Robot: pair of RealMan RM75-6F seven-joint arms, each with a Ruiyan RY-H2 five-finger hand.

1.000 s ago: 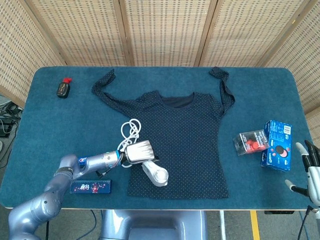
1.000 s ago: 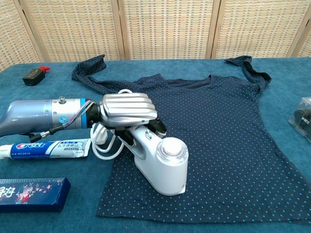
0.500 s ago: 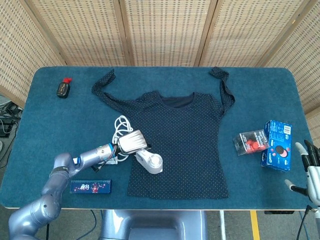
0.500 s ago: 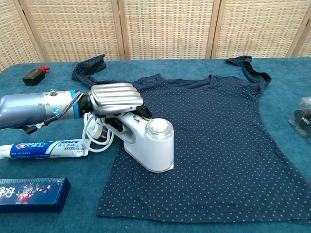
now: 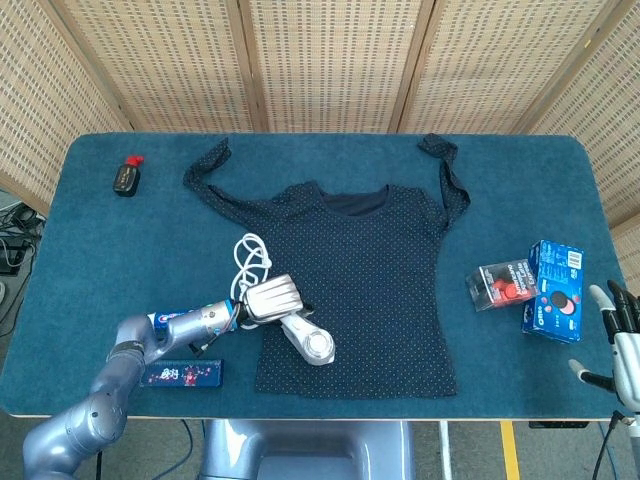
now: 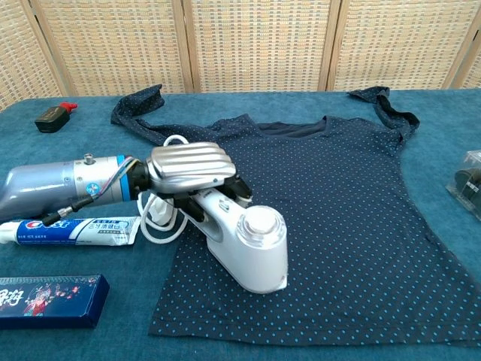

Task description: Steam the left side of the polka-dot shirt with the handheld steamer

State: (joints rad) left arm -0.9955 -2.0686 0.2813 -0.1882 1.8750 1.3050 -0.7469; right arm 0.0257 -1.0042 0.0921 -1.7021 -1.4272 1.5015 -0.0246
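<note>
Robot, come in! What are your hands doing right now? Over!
Left hand grips white handheld steamer on navy polka-dot shirt, left side. Right hand open, idle at table edge. Coiled white cord beside shirt, not blocking.

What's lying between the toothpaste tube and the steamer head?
The steamer's coiled white cord and the left hand gripping the steamer handle lie past the toothpaste tube, clearest in the chest view.

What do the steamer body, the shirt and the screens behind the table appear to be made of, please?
Steamer: glossy white plastic, judging by its sheen. Shirt: thin, soft dark fabric with printed dots; it creases. Screens: woven cane or rattan in wooden frames, probably.
</note>
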